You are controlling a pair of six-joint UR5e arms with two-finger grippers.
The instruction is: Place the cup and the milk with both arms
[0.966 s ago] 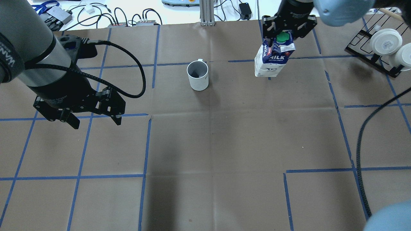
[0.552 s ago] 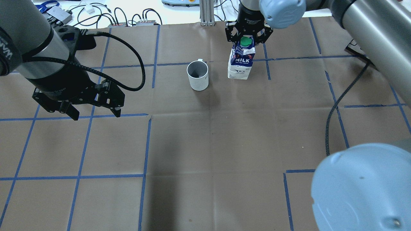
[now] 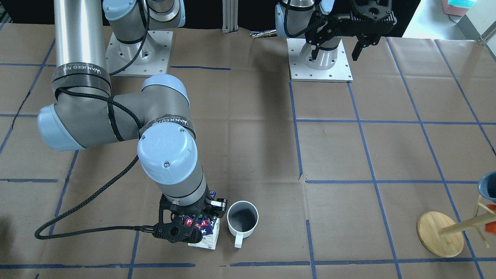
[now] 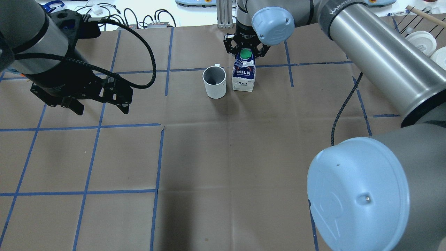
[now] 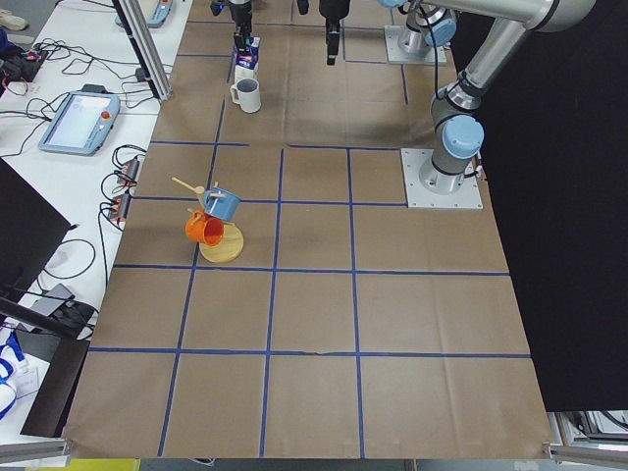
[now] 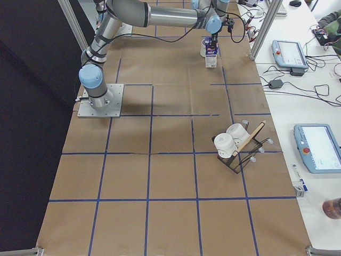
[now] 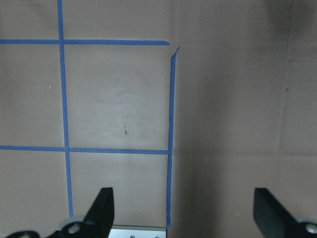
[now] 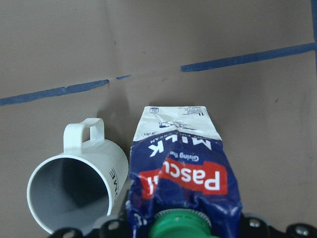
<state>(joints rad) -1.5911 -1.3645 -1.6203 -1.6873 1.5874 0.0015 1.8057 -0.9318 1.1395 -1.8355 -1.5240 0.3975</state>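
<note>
The white cup (image 4: 214, 82) stands upright at the far middle of the table, handle pointing away from me. The milk (image 4: 244, 73) is upright just right of it, nearly touching. My right gripper (image 4: 246, 51) is opening on the carton's gable top, around the green cap. I cannot tell whether the carton's base rests on the paper. The right wrist view shows the milk (image 8: 181, 163) and the cup (image 8: 74, 188) side by side. From the front the cup (image 3: 243, 219) and milk (image 3: 204, 234) show too. My left gripper (image 4: 99, 107) is open and empty, raised at the left.
A black rack with white cups (image 4: 423, 40) is at the far right. A wooden mug tree (image 3: 440, 232) with a blue and an orange mug stands on the far left. An aluminium post (image 4: 223, 14) and cables lie beyond the far edge.
My right gripper has carried the milk leftwards, from well right of the cup to right beside it. My left gripper has drifted a little away and left, still open.
</note>
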